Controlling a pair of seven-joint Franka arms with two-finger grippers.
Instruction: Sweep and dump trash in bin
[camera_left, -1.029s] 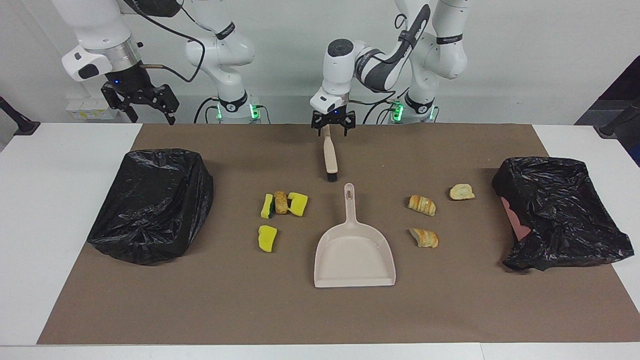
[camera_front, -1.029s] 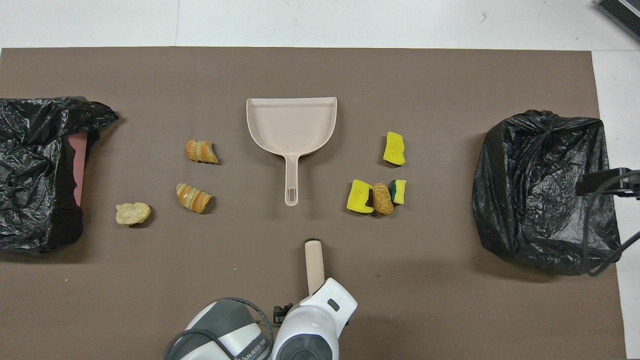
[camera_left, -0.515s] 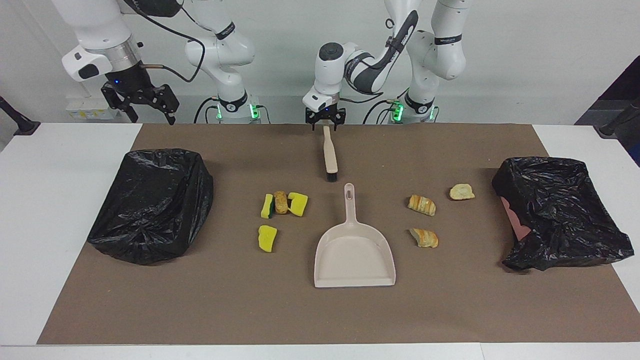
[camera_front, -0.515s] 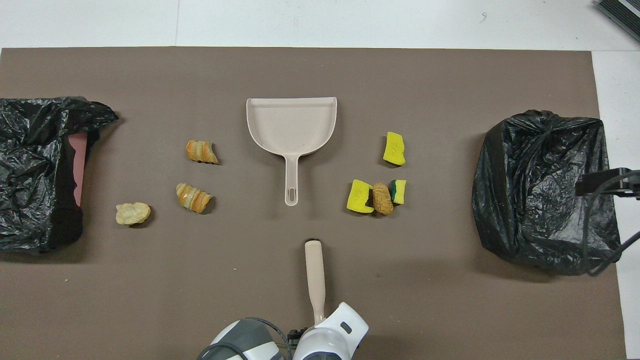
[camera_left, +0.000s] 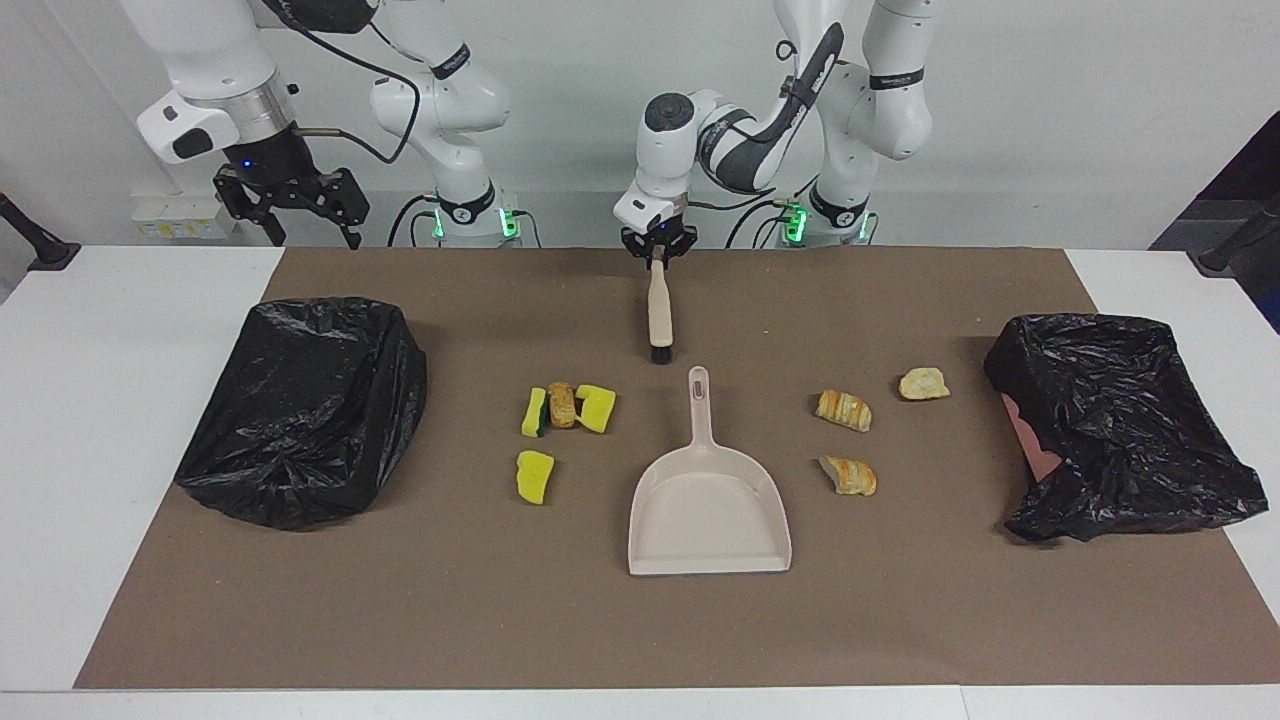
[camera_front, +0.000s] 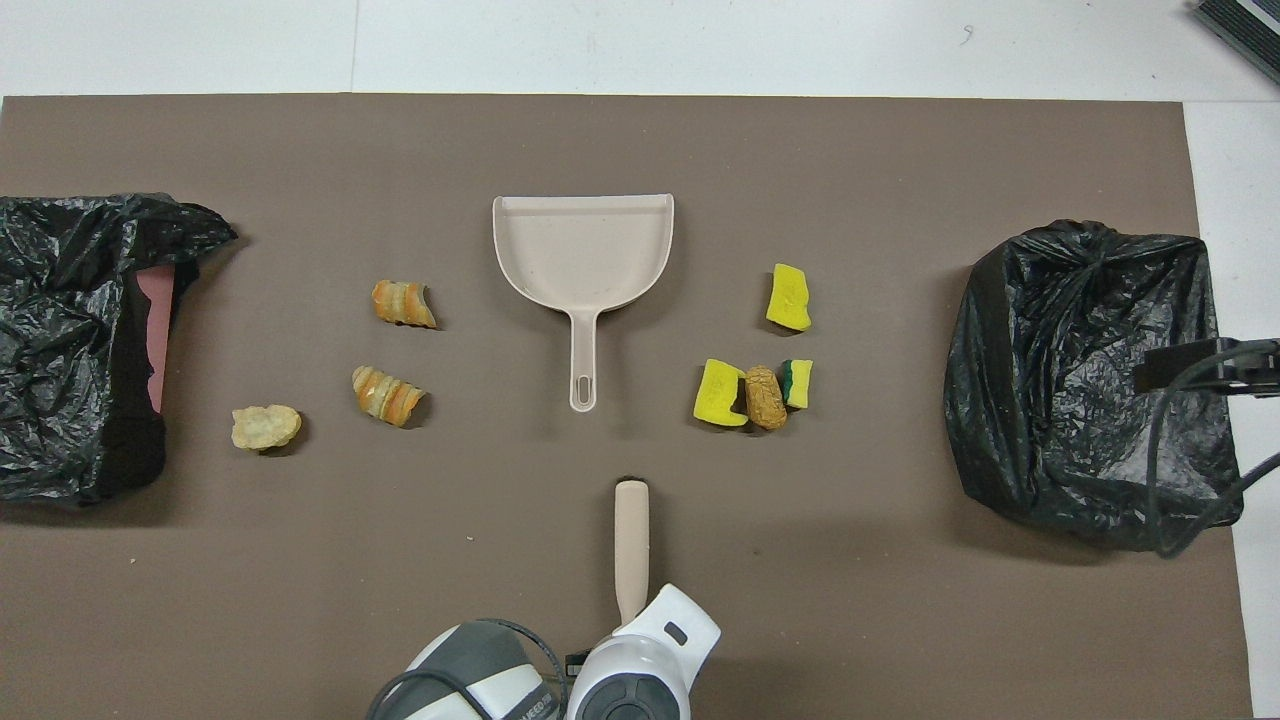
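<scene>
The right gripper hangs open above the black bin. The left gripper clamps the brush handle. The trash lies farther from the robots than the brush, flanking the dustpan.

Bare brown mat is left along the table edge farthest from the robots. The middle is blocked by the beige plastic dustpan. On one side of it the way is blocked by yellow sponge pieces, and by tan bread chunks on its other side. Each end is filled by a black crinkly plastic bag. Open lanes are left between scraps and bags.
</scene>
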